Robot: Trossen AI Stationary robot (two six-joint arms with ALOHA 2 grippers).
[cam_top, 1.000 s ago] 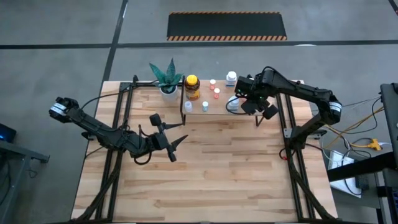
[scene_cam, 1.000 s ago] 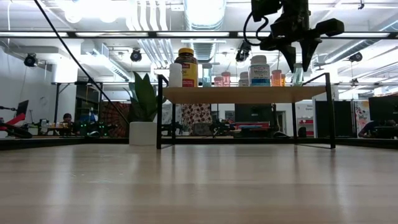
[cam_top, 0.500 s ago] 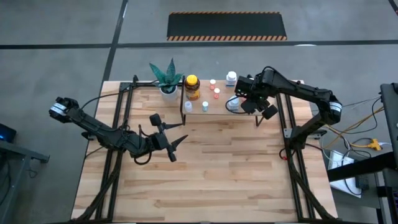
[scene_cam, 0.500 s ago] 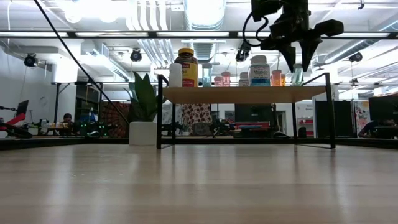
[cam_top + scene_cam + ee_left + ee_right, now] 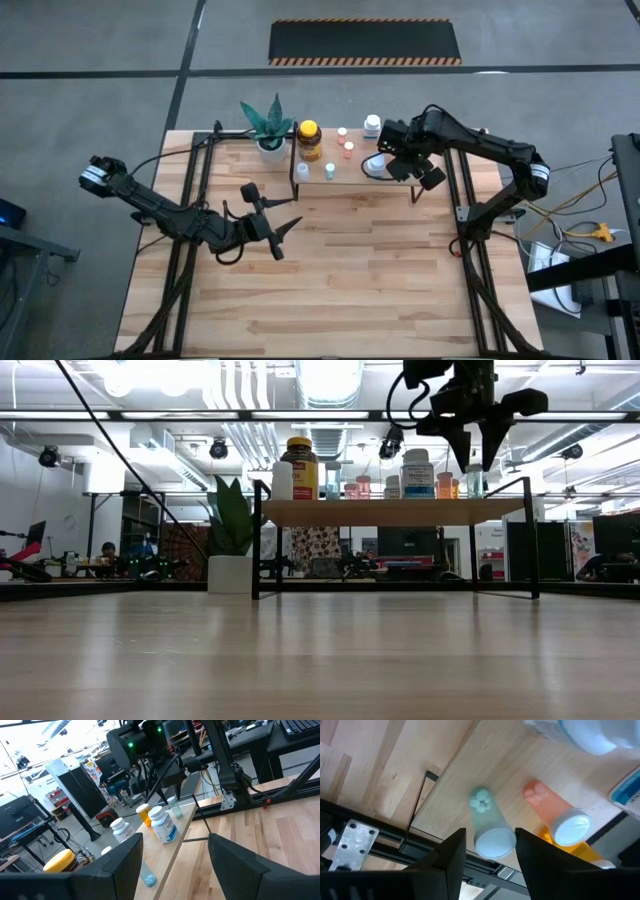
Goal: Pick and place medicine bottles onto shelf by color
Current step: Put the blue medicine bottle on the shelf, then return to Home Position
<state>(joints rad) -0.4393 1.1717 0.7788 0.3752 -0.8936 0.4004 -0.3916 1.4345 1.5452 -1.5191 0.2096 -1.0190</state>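
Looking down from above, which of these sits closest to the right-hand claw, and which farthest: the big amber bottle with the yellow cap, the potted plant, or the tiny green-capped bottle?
From the right gripper, in the high view:
1. Green-capped bottle, on the shelf near its front edge.
2. Amber bottle, at the shelf's left end.
3. Potted plant, on the table just left of the shelf.

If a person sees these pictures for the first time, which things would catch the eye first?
Probably the shelf at the table's far edge, lined with medicine bottles, the amber bottle tallest at its left end. The right gripper hangs open above a small green-tinted bottle at the shelf's right end. The left gripper waits open mid-table.
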